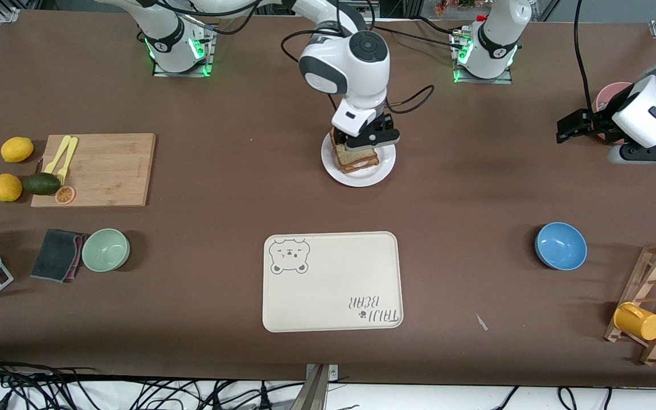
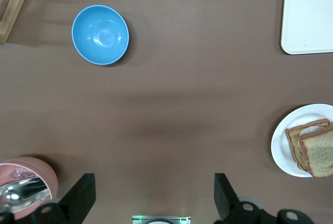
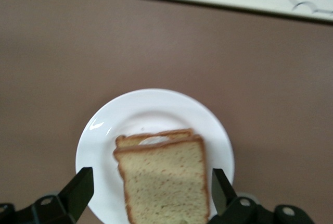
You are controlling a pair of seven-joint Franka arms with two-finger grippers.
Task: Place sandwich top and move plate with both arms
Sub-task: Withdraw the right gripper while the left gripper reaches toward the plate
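Robot lab: bolted arms (image 1: 345,62), cables (image 1: 77,390)

Sandwich top (image 3: 165,182): speckled tan wholegrain slice, darker brown crust; lay flat atop a lower slice, slightly offset, a sliver of white showing between them. Plate (image 3: 104,135): round, plain white, a little wider than the bread; sat mid-table, farther from the front camera than the cream tray.

Speckled tan sandwich top (image 3: 166,182), brown crust; white plate (image 3: 151,109); blue bowl (image 1: 560,245); cream bear-printed tray (image 1: 332,281).
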